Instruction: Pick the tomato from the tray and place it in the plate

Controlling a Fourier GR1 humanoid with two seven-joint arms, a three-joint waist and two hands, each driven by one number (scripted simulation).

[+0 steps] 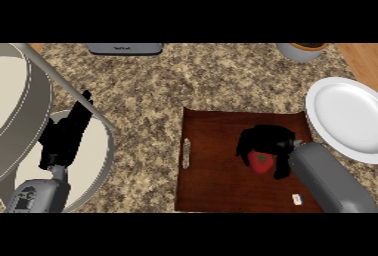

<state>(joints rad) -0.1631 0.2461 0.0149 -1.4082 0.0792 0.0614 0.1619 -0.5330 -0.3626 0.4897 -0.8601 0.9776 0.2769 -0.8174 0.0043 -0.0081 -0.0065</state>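
Right hand (269, 142) fingers curled round tomato (260, 160) on tray (214, 165); plate (347, 117) beside; left hand (68, 132) fingers straight.

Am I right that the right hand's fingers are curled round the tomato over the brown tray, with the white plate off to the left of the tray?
Not quite. The head view shows the plate to the right of the tray, not the left. The rest holds: the right hand has its fingers curled round the tomato over the brown tray.

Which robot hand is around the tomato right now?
The right robot hand, curled over the tomato on the tray; the left robot hand rests open, holding nothing.
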